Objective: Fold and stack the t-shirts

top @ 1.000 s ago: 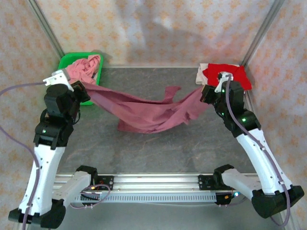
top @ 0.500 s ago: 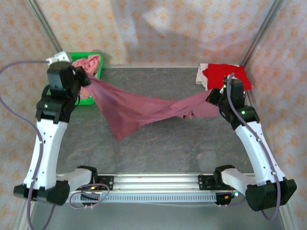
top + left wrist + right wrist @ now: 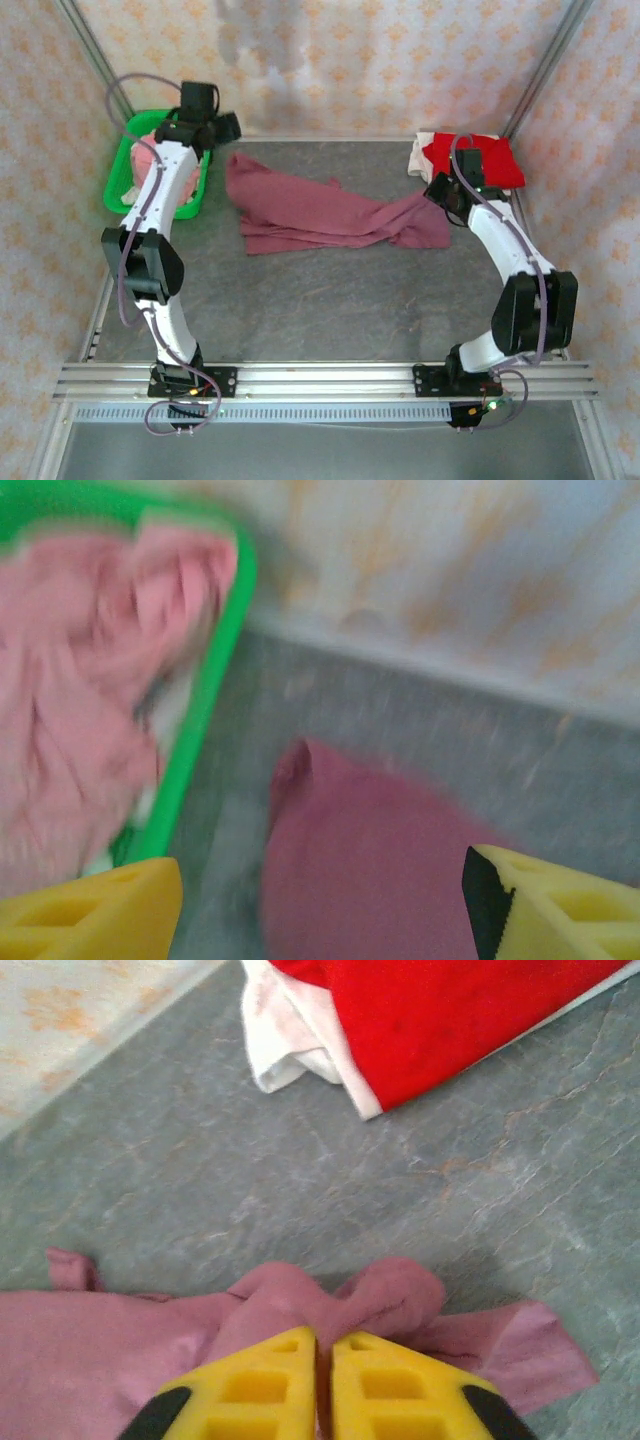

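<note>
Presently the left tool (image 3: 322, 880) hangs open and empty over the far-left corner of the maroon shirt (image 3: 300, 212), with the basket (image 3: 116, 180) to its left. The right tool (image 3: 318, 1345) is just starting to open at the shirt's bunched right end. Risk: a one-sided pull could drag cloth into the red shirt (image 3: 450, 1020) just beyond it. The desk (image 3: 330, 300) nearward offers room, but the wall stands close behind.

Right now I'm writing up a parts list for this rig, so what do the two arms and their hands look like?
The left arm and the right arm have white links with black joints, each trailed by a pale lilac cable. The left hand and the right hand have yellow plastic fingers with moulded cut-outs and black pads.
</note>
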Action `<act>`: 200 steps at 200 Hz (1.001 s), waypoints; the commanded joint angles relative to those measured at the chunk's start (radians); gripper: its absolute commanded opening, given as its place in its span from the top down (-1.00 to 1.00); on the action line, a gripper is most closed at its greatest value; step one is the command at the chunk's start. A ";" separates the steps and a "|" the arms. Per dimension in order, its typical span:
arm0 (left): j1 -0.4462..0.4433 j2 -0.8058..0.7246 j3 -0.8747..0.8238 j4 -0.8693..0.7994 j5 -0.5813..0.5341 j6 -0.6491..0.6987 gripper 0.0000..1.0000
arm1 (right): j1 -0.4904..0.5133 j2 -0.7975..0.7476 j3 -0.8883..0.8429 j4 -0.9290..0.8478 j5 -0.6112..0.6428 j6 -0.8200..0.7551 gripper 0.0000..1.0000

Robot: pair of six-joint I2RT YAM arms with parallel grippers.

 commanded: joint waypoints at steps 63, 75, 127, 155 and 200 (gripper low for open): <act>-0.151 -0.472 -0.781 0.109 0.003 -0.199 -0.17 | -0.027 0.066 -0.084 0.074 0.017 0.015 0.03; -0.150 -0.434 -0.816 0.106 0.042 -0.217 -0.11 | -0.029 0.031 -0.128 0.115 -0.012 0.025 0.01; -0.171 -0.247 -0.844 0.223 0.151 -0.214 0.04 | -0.018 -0.075 -0.241 0.127 -0.022 0.011 0.00; -0.178 -0.195 -0.831 0.270 0.153 -0.206 0.10 | -0.018 -0.113 -0.278 0.120 -0.010 0.001 -0.01; -0.186 -0.143 -0.833 0.326 0.166 -0.204 0.36 | -0.018 -0.116 -0.300 0.138 -0.027 0.003 -0.01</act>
